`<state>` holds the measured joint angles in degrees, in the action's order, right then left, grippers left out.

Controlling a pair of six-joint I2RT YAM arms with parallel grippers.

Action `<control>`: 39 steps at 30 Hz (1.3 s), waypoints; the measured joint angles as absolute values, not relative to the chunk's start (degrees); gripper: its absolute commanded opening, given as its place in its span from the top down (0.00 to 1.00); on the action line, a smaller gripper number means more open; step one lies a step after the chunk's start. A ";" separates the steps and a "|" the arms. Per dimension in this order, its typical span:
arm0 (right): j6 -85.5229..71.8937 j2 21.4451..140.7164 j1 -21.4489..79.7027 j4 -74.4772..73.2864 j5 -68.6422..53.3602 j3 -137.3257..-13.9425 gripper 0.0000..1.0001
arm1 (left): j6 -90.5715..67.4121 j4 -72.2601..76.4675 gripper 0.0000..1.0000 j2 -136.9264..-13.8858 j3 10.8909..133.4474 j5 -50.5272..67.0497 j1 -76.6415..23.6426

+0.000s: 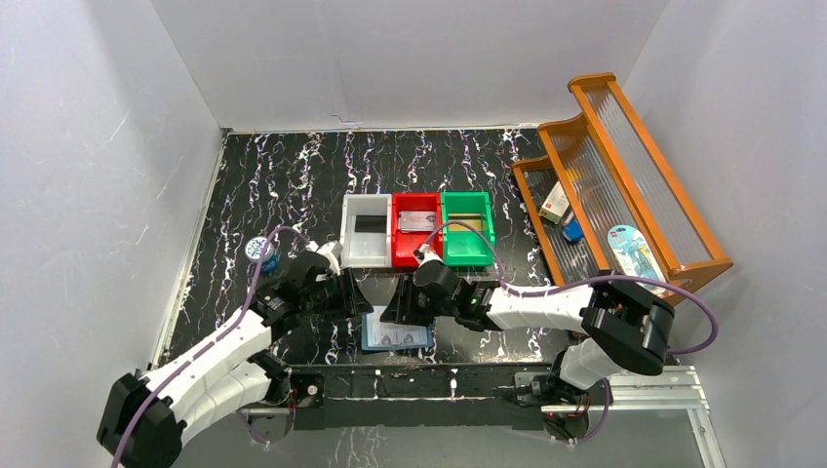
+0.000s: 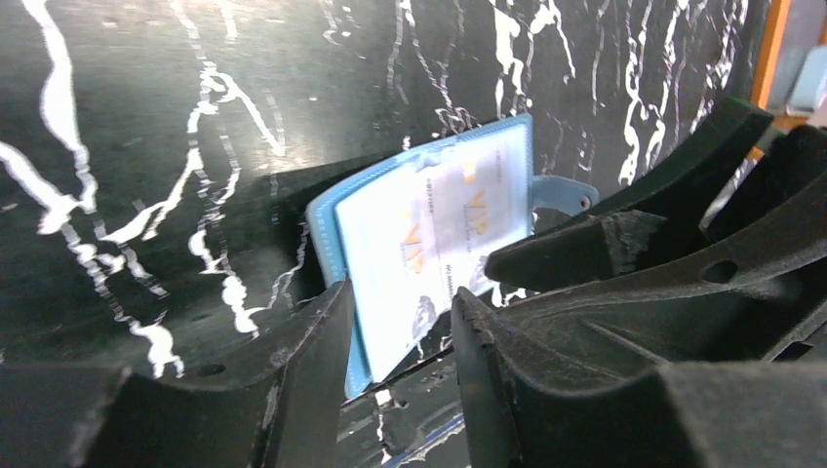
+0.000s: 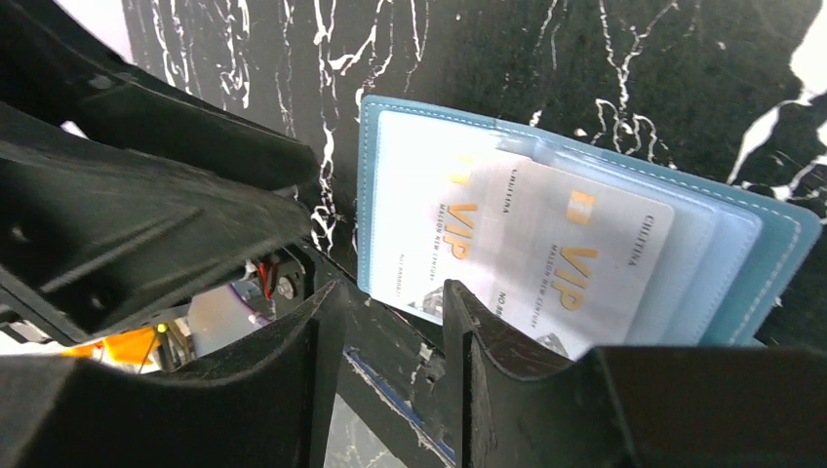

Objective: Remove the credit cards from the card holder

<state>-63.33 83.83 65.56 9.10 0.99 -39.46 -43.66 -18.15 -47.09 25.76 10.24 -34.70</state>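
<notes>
Black marbled tabletop (image 1: pixel 293 175): open card holder (image 1: pixel 400 337) at 6 o'clock, VIP credit cards (image 3: pixel 546 263) pocketed; left claw (image 2: pixel 395 331) and right claw (image 3: pixel 385 312) both released.

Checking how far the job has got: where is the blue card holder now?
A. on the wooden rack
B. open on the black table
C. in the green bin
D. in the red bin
B: the card holder lies open on the table, credit cards showing in its clear pockets.
</notes>
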 measured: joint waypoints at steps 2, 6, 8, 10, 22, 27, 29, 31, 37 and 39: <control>-63.75 84.49 65.14 10.55 0.08 -39.46 0.52 | -43.31 -15.79 0.67 -49.71 25.74 13.50 -34.70; -64.34 85.95 64.38 12.25 -1.54 -39.46 0.52 | -42.61 -11.79 0.69 -54.26 25.41 18.76 -34.70; -64.40 86.98 63.99 12.64 -2.42 -39.46 0.52 | -42.24 -10.46 0.70 -55.51 24.91 19.77 -34.70; -64.53 88.42 63.61 13.08 -3.51 -39.46 0.52 | -42.04 -9.72 0.71 -56.51 24.25 20.16 -34.65; -67.09 92.12 63.07 14.11 -5.28 -38.44 0.51 | -43.13 -5.96 0.79 -62.61 20.95 21.23 -34.79; -67.77 91.96 63.07 12.95 -4.47 -38.54 0.49 | -43.86 -4.89 0.80 -63.02 20.47 20.86 -34.79; -67.72 91.50 63.13 11.25 -3.49 -39.09 0.49 | -44.16 -4.54 0.81 -62.98 20.27 20.80 -34.85; -67.53 90.91 63.16 9.30 -2.33 -39.48 0.49 | -44.36 -4.32 0.81 -62.83 20.10 20.64 -34.92; -66.61 89.32 63.51 3.99 0.67 -41.01 0.48 | -44.73 -3.88 0.82 -62.67 19.84 20.36 -35.07; -66.11 89.36 63.61 2.94 0.93 -41.58 0.49 | -44.77 -3.88 0.82 -62.67 19.84 20.36 -35.07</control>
